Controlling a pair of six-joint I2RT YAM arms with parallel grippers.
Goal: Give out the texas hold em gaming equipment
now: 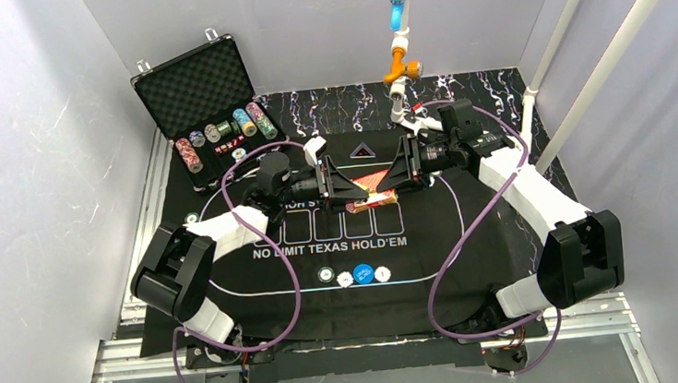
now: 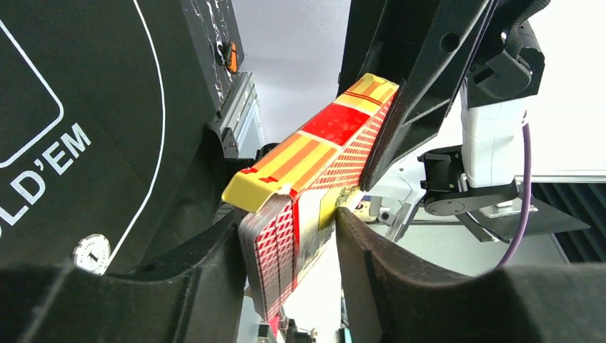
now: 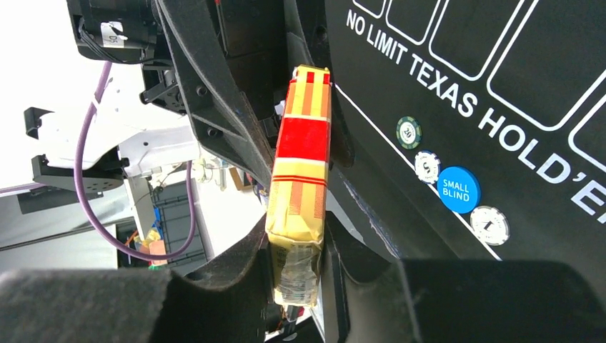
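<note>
One deck [image 1: 373, 200] of cards, in a yellow and red wrapper, hangs in the air above the middle of the black mat [image 1: 471, 263], caught between two arms. The left jaws are clamped on one end, where the wrapper is torn open and red-patterned card edges show. The right jaws are closed on the other end, which is still wrapped.

Near the mat's front edge four round pieces lie in a short row, close together: one dark green chip [image 1: 325, 273], one white button [image 1: 345, 279], one blue button [image 1: 364, 274] marked SMALL BLIND, and a second white button [image 1: 382, 274].

One open case [image 1: 197, 88] sits at the far left corner with several rows of striped chips [image 1: 219, 132] lying in it; I cannot count the rows for sure.
</note>
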